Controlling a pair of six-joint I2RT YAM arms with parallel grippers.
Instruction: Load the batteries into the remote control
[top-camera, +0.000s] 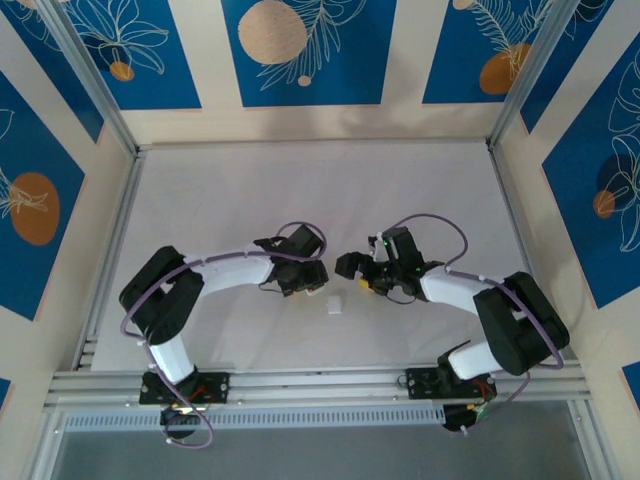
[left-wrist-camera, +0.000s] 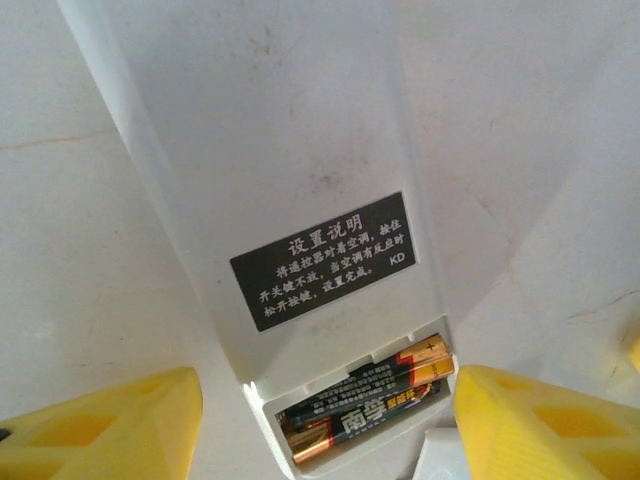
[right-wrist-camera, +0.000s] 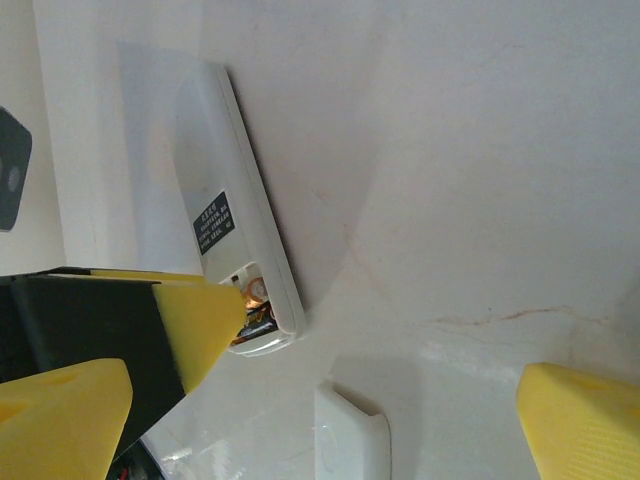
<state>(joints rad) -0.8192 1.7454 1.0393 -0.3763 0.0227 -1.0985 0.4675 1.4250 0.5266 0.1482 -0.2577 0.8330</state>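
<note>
The remote control (left-wrist-camera: 300, 150) lies back-up on the tabletop (top-camera: 250, 200), batteries (left-wrist-camera: 365, 400) seated in its open compartment. Left end effector (left-wrist-camera: 325, 405) straddles it, parted, gripping nothing. Right end effector (right-wrist-camera: 320, 420) is wide above the loose cover (right-wrist-camera: 350, 440). Loading appears done; refitting the cover likely follows.

You're working in a robotics lab test cell: a white tabletop (top-camera: 300, 190) fenced by bare aluminium frame rails (top-camera: 300, 385), printed backdrop panels (top-camera: 300, 50) of blue leaf patterns standing around it, and the left arm (top-camera: 235, 272) and right arm (top-camera: 455, 285) bolted side by side to the nearest rail.
</note>
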